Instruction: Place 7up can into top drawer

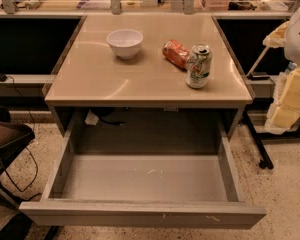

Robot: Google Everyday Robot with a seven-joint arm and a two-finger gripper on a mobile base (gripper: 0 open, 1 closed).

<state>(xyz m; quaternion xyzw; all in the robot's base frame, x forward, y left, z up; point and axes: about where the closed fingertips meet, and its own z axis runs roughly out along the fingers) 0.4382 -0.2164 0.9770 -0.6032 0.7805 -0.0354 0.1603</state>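
The 7up can [198, 66], silver-white with green markings and a dented body, stands upright on the right side of the beige table top [105, 79]. The top drawer [140, 213] is pulled wide open below the table's front edge, and its grey floor holds nothing. My right gripper shows at the right edge of this view. A white rounded shape [299, 31] at the right edge may be part of my arm.
A white bowl [125, 42] stands at the table's back centre. An orange soda can [176, 53] lies on its side just behind and left of the 7up can. The yellow fingers of my open right gripper are at the right. A dark chair [5, 134] is at the left.
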